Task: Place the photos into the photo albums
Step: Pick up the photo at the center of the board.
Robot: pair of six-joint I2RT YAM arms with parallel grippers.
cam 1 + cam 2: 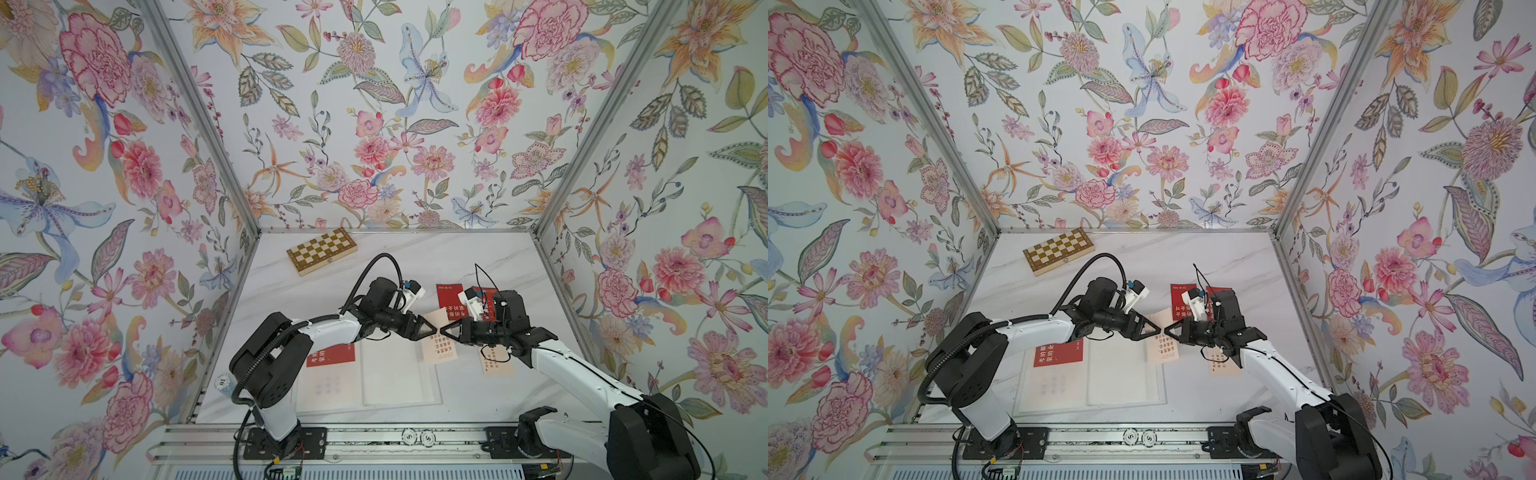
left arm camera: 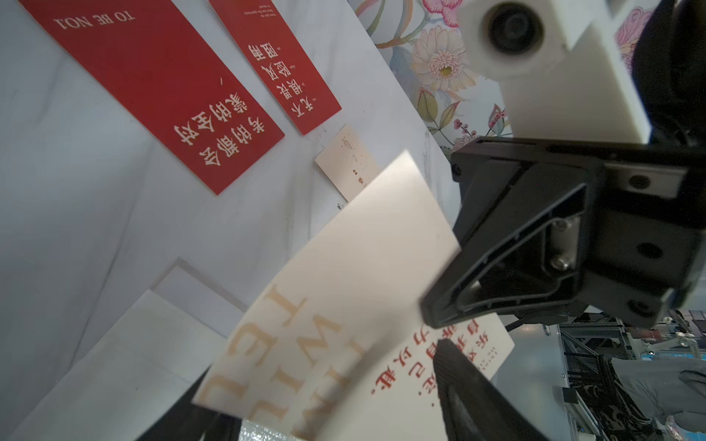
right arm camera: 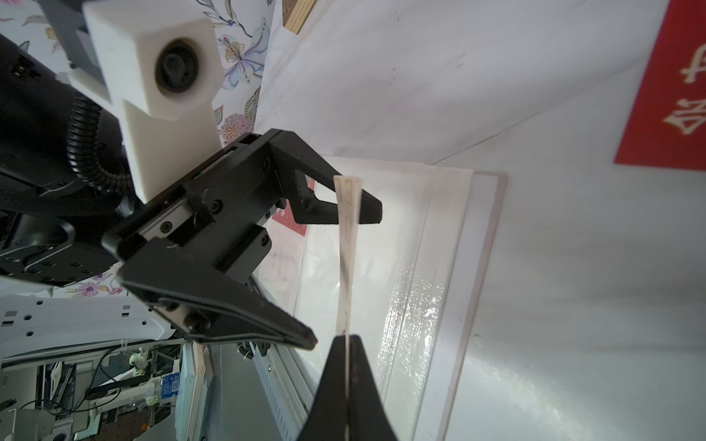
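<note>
A cream photo (image 1: 434, 318) hangs above the table's middle, edge-on in the right wrist view (image 3: 347, 248). My right gripper (image 1: 441, 331) is shut on its end (image 3: 347, 340). My left gripper (image 1: 433, 330) faces it tip to tip and stands open, one finger (image 3: 359, 214) behind the photo and the other in front, neither pressing it. The photo album (image 1: 395, 374) lies open below them, a red photo (image 1: 331, 355) on its left page. Two red photos (image 2: 153, 95) and a cream one (image 1: 496, 363) lie on the marble to the right.
A checkered wooden chessboard box (image 1: 322, 250) lies at the back left. A poker chip (image 1: 223, 380) sits at the left edge, two more on the front rail (image 1: 417, 436).
</note>
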